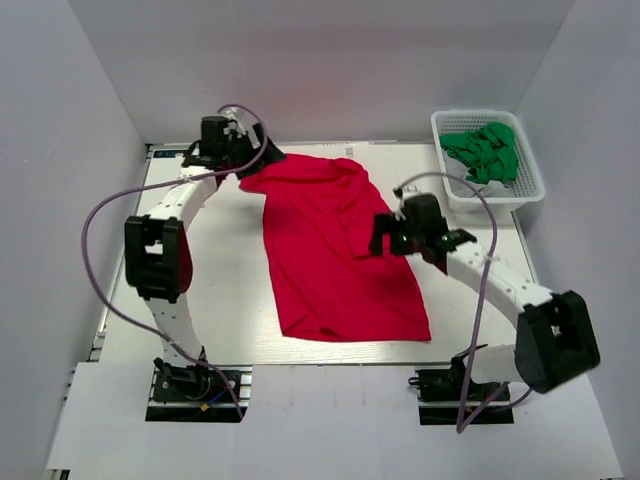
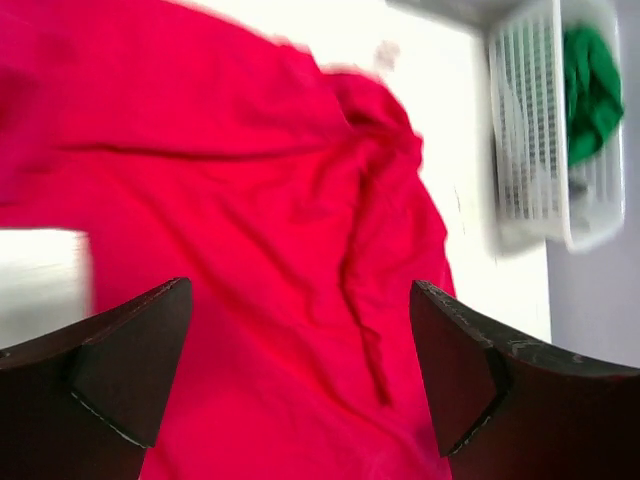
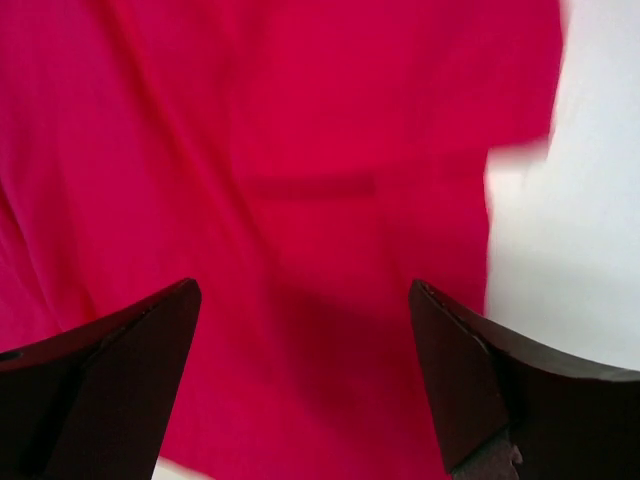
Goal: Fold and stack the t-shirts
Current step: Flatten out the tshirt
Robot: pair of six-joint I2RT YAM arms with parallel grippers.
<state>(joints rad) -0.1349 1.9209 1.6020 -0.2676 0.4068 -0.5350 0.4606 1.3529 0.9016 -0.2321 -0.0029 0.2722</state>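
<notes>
Top external view shows you the red t-shirt point(image 1: 335, 250) lying flat on the table point(image 1: 225, 290), right in the middle between your two arms. Its far end is bunched up and wrinkly, and its near end is smooth. Your left gripper point(image 1: 250, 152) is at the far left corner of the shirt, just beside the red cloth that pokes out there. Your right gripper point(image 1: 383, 236) is at the shirt's right edge, about half way along it. In the left wrist view your left gripper's jaws stand wide apart with nothing pinched in them, and the wrinkly red shirt fills the space under and past them. In the right wrist view your right gripper's jaws are wide apart too and hold nothing. The red cloth lies under them, with bare white table showing off to the right. The wrist pictures are blurry, so you cannot tell if the jaws touch the cloth. A white basket point(image 1: 530, 188) sits in the far right corner of the table, well apart from the shirt, with green cloth point(image 1: 485, 150) inside it.
</notes>
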